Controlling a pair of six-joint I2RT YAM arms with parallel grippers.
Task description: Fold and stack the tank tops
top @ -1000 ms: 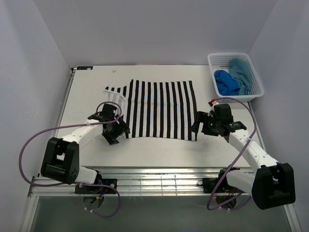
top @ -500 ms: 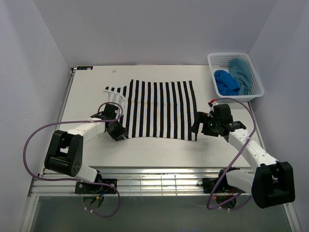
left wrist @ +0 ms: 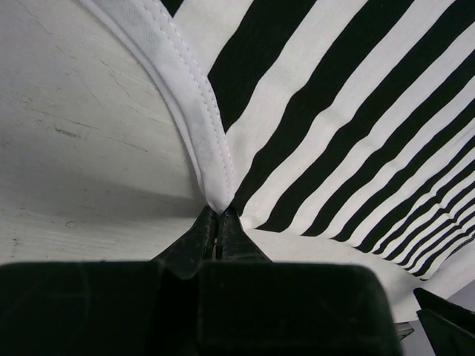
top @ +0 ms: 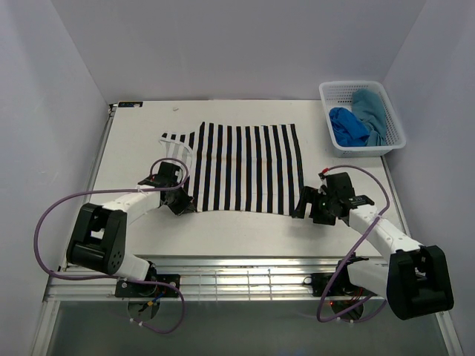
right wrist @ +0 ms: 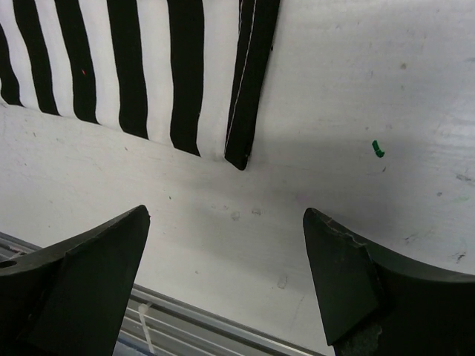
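Striped tank top (top: 245,167): spread flat in the middle of the table (top: 133,144); straps toward the left
Left gripper (top: 184,205): low at the striped tank top's near-left corner; fingers closed together at its edge
Right gripper (top: 303,209): spread wide; just beside the near-right corner
White mesh basket (top: 361,87): far right; holds a royal blue top (top: 347,126) and a teal top (top: 371,111), side by side
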